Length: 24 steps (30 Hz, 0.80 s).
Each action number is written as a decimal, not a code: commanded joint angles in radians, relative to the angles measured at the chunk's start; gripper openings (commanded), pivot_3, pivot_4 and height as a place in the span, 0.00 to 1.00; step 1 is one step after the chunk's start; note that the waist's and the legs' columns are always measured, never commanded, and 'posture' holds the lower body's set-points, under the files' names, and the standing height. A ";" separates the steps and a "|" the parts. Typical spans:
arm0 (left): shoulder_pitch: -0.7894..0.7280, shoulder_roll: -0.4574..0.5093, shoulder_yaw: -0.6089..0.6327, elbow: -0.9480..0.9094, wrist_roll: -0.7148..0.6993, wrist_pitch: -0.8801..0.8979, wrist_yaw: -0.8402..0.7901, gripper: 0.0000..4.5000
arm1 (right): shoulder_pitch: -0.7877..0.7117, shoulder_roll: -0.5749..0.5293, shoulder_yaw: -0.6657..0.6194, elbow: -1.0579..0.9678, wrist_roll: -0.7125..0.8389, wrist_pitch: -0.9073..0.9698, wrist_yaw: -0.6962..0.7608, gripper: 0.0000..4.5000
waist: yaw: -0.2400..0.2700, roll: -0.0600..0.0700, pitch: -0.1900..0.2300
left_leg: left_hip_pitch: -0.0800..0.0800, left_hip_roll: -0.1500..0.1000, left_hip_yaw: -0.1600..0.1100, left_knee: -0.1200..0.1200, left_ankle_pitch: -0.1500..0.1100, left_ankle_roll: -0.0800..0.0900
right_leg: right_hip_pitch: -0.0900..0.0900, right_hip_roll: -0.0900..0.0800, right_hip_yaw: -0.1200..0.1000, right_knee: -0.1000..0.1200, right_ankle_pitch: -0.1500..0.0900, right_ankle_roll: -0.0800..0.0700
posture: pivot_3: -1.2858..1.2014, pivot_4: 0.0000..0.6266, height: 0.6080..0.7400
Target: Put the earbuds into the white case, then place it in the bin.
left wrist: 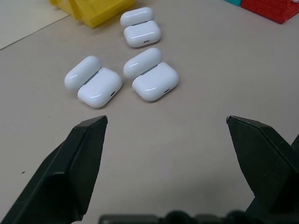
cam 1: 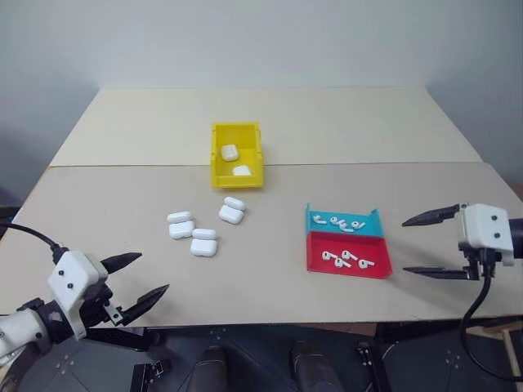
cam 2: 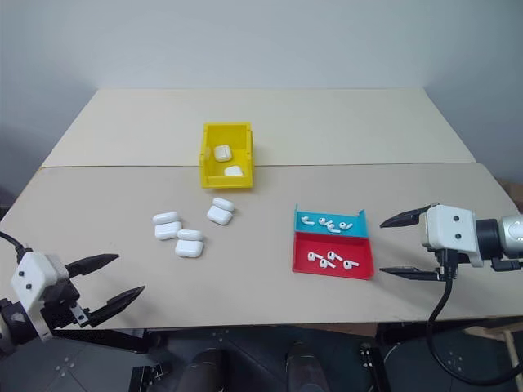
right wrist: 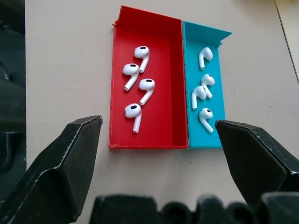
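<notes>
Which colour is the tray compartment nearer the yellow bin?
Blue; the tray's other half is red. Clearest in the two eye views.

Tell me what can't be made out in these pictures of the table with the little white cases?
- Yellow bin: its near wall hides part of the floor, so more could lie there than the two white cases showing.
- The three open cases on the table: lids face the left wrist camera, so whether earbuds sit inside stays hidden.
- Earbuds in the red-and-blue tray: left from right ones, too small to tell.
</notes>
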 commanded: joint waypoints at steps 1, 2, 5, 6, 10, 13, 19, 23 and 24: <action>-0.017 0.008 0.041 -0.051 -0.027 0.053 0.052 0.99 | -0.013 -0.015 -0.034 -0.017 0.020 0.005 -0.011 1.00 | 0.000 0.000 0.000 | 0.000 0.000 0.000 0.000 0.000 0.000 | 0.000 0.000 0.000 0.000 0.000 0.000 | 0.52 0.24 1.00; -0.028 0.003 0.048 -0.061 -0.046 0.082 0.080 0.99 | -0.018 -0.013 -0.028 -0.013 0.015 0.003 -0.015 1.00 | 0.001 0.000 0.000 | 0.000 0.000 0.000 0.000 0.000 0.000 | 0.000 0.000 0.000 0.000 0.000 0.000 | 0.52 0.24 1.00; -0.020 0.011 0.055 -0.106 -0.038 0.132 0.119 0.99 | -0.024 -0.008 -0.016 -0.011 0.009 0.004 -0.027 1.00 | 0.001 0.000 0.000 | 0.000 0.000 0.000 0.000 0.000 0.000 | 0.000 0.000 0.000 0.000 0.000 0.000 | 0.52 0.24 1.00; -0.009 0.014 0.056 -0.120 -0.026 0.133 0.119 0.99 | -0.022 -0.008 -0.015 -0.016 0.009 0.006 -0.030 1.00 | 0.001 0.000 0.000 | 0.000 0.000 0.000 0.000 0.000 0.000 | 0.000 0.000 0.000 0.000 0.000 0.000 | 0.52 0.24 1.00; -0.019 0.017 0.065 -0.191 -0.021 0.253 0.226 0.99 | -0.019 -0.005 -0.008 -0.019 0.009 0.012 -0.040 1.00 | 0.001 0.000 0.000 | 0.000 0.000 0.000 0.000 0.000 0.000 | 0.000 0.000 0.000 0.000 0.000 0.000 | 0.52 0.24 1.00; -0.048 0.031 0.074 -0.240 -0.053 0.364 0.290 0.99 | -0.027 -0.006 0.005 -0.011 0.005 0.012 -0.045 1.00 | 0.001 0.000 0.000 | 0.000 0.000 0.000 0.000 0.000 0.000 | 0.000 0.000 0.000 0.001 0.000 0.000 | 0.52 0.24 1.00; -0.337 0.056 0.060 -0.333 -0.134 0.927 0.527 0.99 | -0.017 -0.017 -0.001 -0.031 0.008 0.066 -0.073 1.00 | 0.004 -0.001 0.000 | 0.000 0.000 -0.002 0.000 0.001 0.001 | 0.000 0.000 -0.001 0.002 0.000 0.000 | 0.52 0.24 1.00; -0.577 0.050 -0.030 -0.277 -0.225 1.133 0.696 0.99 | 0.017 -0.011 -0.010 -0.042 -0.006 0.081 -0.094 1.00 | 0.007 -0.001 0.000 | 0.000 -0.001 -0.004 0.001 0.001 0.001 | 0.001 0.000 -0.002 0.002 0.000 0.000 | 0.52 0.24 1.00; -0.609 0.050 -0.049 -0.255 -0.257 1.133 0.751 0.99 | 0.023 -0.010 -0.010 -0.046 -0.008 0.087 -0.101 1.00 | 0.006 -0.002 0.000 | 0.000 -0.001 -0.004 0.001 0.001 0.001 | 0.001 0.000 -0.002 0.002 0.001 0.000 | 0.52 0.24 1.00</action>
